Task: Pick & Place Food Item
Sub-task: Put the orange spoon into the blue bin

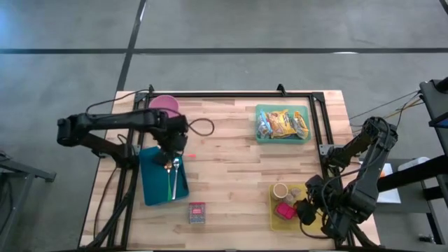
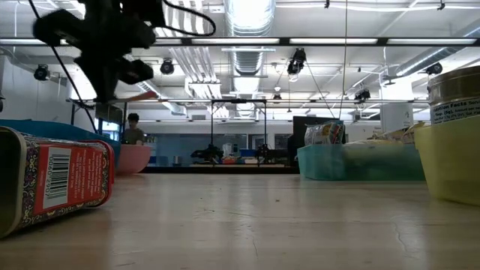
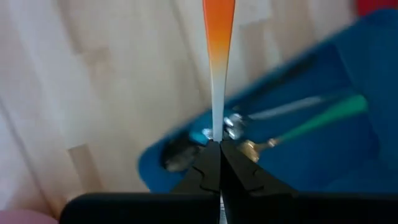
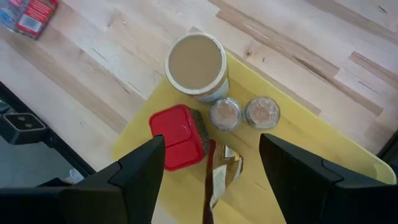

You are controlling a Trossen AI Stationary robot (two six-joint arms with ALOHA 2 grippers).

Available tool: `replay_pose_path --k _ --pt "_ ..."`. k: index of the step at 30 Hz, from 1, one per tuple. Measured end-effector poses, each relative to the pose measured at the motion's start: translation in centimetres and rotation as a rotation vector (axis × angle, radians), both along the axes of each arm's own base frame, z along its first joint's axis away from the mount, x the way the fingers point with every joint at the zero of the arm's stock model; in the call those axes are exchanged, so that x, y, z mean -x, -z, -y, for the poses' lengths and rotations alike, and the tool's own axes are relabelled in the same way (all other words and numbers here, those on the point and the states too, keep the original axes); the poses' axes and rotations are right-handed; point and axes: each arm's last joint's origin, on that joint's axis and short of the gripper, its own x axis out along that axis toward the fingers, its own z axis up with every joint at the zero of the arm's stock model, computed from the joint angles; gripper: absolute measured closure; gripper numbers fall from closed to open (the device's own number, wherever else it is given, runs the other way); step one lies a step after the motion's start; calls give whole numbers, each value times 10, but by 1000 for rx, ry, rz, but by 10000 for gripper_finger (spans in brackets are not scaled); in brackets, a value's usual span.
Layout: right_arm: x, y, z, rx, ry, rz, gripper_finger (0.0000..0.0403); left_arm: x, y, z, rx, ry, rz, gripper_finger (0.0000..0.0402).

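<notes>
My left gripper [image 1: 173, 148] hangs above the blue tray [image 1: 155, 183] at the table's left and is shut on a thin utensil [image 3: 217, 74], white by the fingers and orange farther out. Several spoons and forks [image 3: 292, 121] lie in the tray below it. My right gripper [image 4: 211, 155] stands open above the yellow tray [image 1: 276, 222] at the near right and touches nothing. That tray holds a cup [image 4: 195, 65], a red-lidded box [image 4: 176, 137], two small jars [image 4: 244, 113] and a packet [image 4: 225, 167]. A teal bin [image 1: 282, 124] of food packets stands at the far right. My left gripper pinches the utensil's white end [image 3: 216, 132] between its two fingertips [image 3: 239, 168], which point steeply down. The orange end [image 1: 190, 154] sticks out past the fingers toward the table's right. The utensil is lifted clear of the blue tray.
A pink bowl [image 1: 163, 105] sits at the far left behind the left arm. A patterned tin [image 1: 197, 213] lies on its side near the front edge. A black frame [image 1: 318, 119] runs along the table's back and right side. Bare wood lies in the middle.
</notes>
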Motion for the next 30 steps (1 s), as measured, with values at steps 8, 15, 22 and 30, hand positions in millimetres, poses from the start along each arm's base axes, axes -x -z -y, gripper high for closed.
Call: replay_pose_path --k 8,15,22,30 --pt "-3 0 2 4 15 15 147 6 -5 32 1 148 -19 401" --pt "-5 0 3 2 21 17 147 9 -2 48 -7 301 -46 401" --pt "-5 0 2 -2 23 18 147 20 18 59 -5 390 -132 401" --pt "-5 0 2 -4 25 20 147 23 39 75 -12 458 -126 401"
